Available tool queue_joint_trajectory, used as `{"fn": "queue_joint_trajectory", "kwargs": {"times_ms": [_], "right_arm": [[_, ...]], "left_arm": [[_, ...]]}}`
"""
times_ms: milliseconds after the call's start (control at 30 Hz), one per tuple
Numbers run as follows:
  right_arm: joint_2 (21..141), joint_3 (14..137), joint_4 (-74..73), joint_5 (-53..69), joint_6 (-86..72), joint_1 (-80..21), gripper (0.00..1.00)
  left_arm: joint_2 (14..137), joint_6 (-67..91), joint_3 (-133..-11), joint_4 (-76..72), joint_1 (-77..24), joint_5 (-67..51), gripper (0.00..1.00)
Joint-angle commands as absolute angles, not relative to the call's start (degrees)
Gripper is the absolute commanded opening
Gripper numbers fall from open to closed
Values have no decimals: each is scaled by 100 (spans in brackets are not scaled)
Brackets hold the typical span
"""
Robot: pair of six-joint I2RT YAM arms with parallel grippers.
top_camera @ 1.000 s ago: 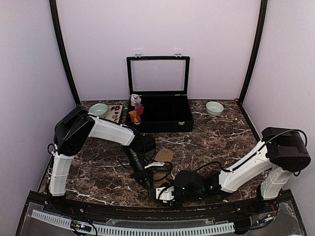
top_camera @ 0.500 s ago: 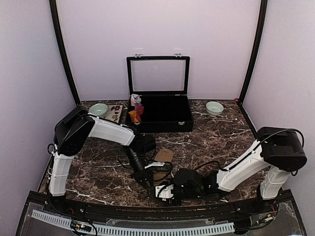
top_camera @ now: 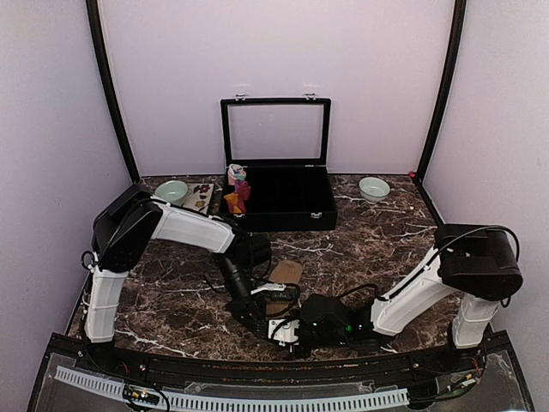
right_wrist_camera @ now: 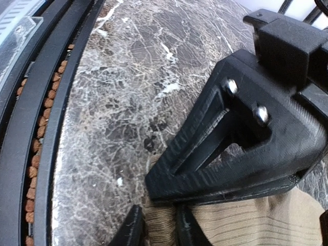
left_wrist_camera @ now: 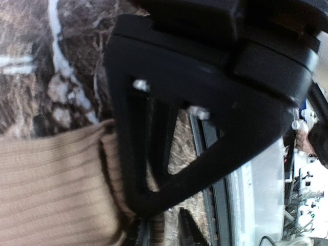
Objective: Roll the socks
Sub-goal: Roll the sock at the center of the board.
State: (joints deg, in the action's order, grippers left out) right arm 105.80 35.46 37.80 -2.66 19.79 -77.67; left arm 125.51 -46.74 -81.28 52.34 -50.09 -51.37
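Standing open at the back, the black case (top_camera: 276,220) holds a red-orange bundle (top_camera: 238,193) in its leftmost compartment, too small to tell if it is rolled or flat. The other compartments look only dark. Well in front of the case lies the tan sock (top_camera: 283,275), soft and ribbed, half hidden under both arms. The right gripper (right_wrist_camera: 160,225) pinches its fabric between narrow black fingers. The left gripper (top_camera: 255,311) lies against the sock, but whether it grips I cannot tell.
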Motion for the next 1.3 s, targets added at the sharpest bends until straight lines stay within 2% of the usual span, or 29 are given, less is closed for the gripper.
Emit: {"fn": "queue_joint_trajectory", "kwargs": {"times_ms": [0,100,467,567,667,867,1067,1267], "right_arm": [[11024,3526,2842,-88,1687,-7699,18],[11016,3431,2742,-103,1544,-7686,14],[11002,3390,2440,82,926,-7689,3],[11006,3407,2397,197,601,-7682,2],[11039,3435,2373,370,134,-7675,1],[11333,3390,2592,1088,-872,-7486,0],[11215,2980,3020,1922,-1658,-6884,0],[11478,3085,2739,2036,-1825,-6670,0]], "left_arm": [[12328,-4570,-7808,5185,-4980,-3960,29],[11897,-4384,-7569,4975,-4946,-3913,41],[10381,-3794,-6624,4132,-4218,-3490,52],[9804,-3771,-6250,3868,-4136,-3239,59],[9473,-3856,-6003,3671,-4140,-3212,57],[9449,-4251,-5703,3609,-4423,-3498,44],[9195,-4334,-5134,2867,-5111,-3235,43],[8931,-4406,-4828,2243,-5440,-3070,45]]}}
